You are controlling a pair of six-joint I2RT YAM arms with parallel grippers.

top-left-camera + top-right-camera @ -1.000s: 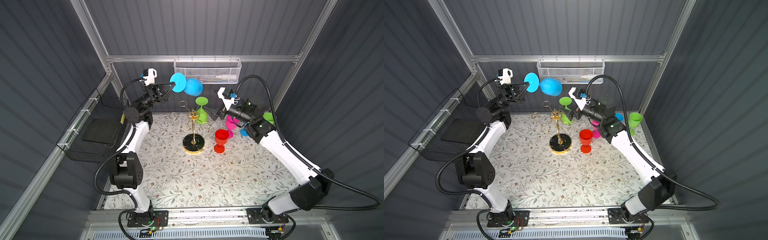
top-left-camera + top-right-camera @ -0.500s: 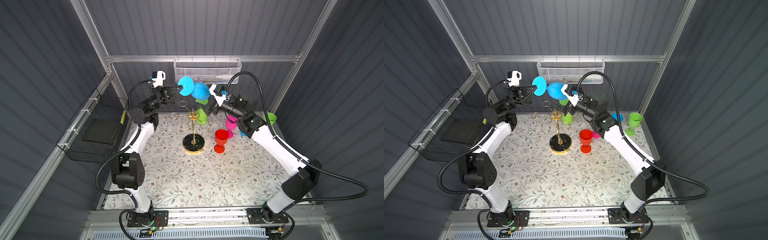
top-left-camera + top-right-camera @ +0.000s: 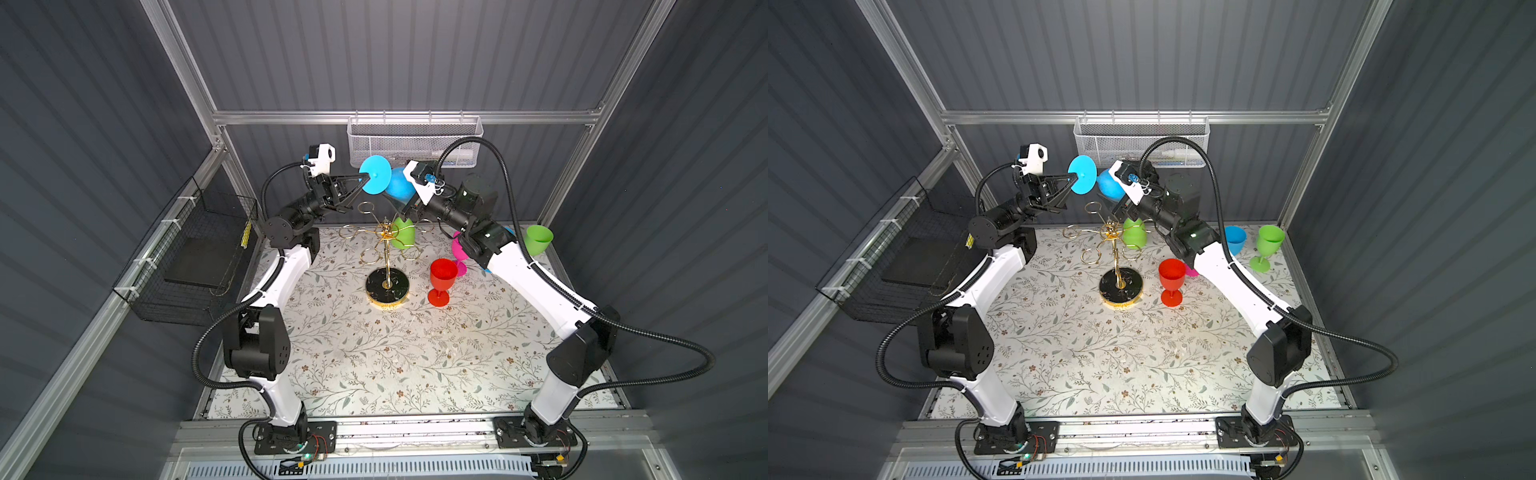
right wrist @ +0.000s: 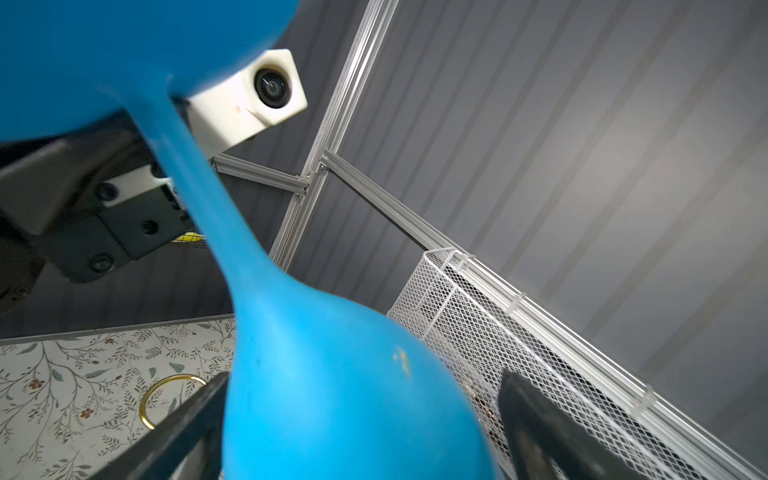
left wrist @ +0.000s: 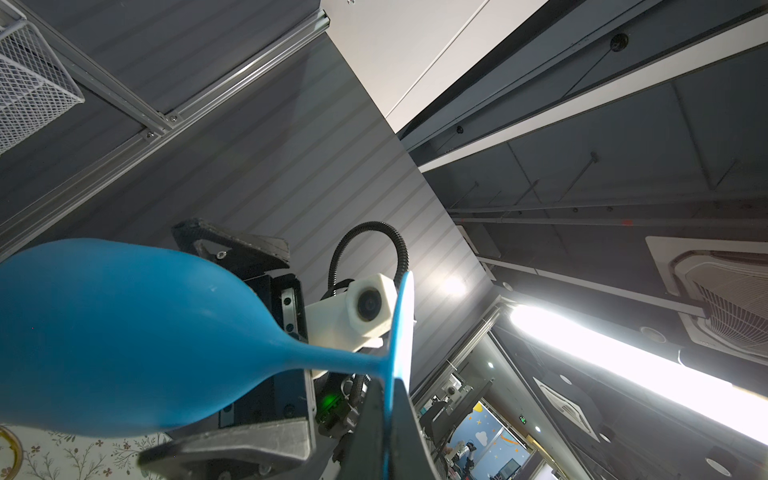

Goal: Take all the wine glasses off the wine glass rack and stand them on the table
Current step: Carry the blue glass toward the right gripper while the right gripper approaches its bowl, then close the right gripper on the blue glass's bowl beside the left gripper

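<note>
Since the blue glass [image 3: 375, 174] looks like moulded plastic, it is probably light, stiff and fairly smooth. It should survive a knock but could twist or slip in a narrow pinch. It lies nearly on its side in the air, above and clear of the rack [image 3: 387, 286], foot towards the left arm. The left gripper [image 5: 388, 411] is clamped on the rim of the foot, a thin edge that gives little hold against turning. The right gripper [image 4: 357, 424] stands wide apart with a finger on each side of the bowl; whether either finger touches it I cannot tell. The bowl, or the stem near it, seems the firmer place to take hold. A green glass [image 3: 403, 232] hangs on the rack below. The table [image 3: 374, 353] has a flat floral cover, with a red glass [image 3: 442, 276] upright beside the rack's base and others near the back right. Grey ribbed walls close the cell, with a white basket [image 3: 415, 141] just behind the grippers.
</note>
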